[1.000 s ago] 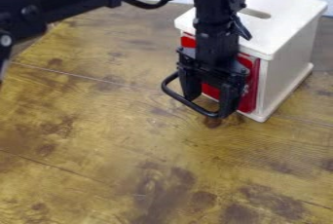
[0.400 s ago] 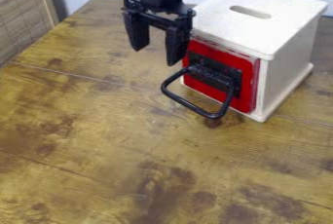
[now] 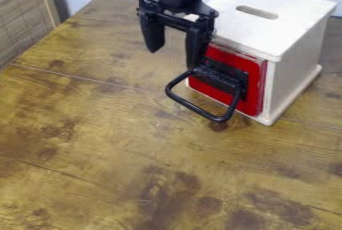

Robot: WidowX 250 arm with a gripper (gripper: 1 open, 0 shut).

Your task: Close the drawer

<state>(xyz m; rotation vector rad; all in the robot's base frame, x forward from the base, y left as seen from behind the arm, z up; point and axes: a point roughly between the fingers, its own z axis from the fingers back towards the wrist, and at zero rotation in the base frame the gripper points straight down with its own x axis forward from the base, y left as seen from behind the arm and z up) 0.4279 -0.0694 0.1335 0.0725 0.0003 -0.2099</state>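
Note:
The red drawer (image 3: 253, 82) sits in the pale wooden cabinet (image 3: 277, 24) at the right, its flat red front nearly flush with the cabinet face. A black plate (image 3: 221, 75) on the front carries a large black loop handle (image 3: 198, 101) that reaches out over the table. My gripper (image 3: 174, 44) hangs above and to the left of the drawer front, fingers (image 3: 152, 36) pointing down, open and empty. Its right finger is close to the drawer's upper left corner; I cannot tell whether it touches.
The worn wooden table (image 3: 94, 144) spreads left and front of the cabinet. A slatted wooden panel (image 3: 20, 9) stands at the far left edge. The cabinet top has a slot (image 3: 258, 13).
One second ago the gripper was low over the drawer front and handle. It lifted up and back to the left, then shifted slightly right toward the cabinet. The drawer has not visibly moved.

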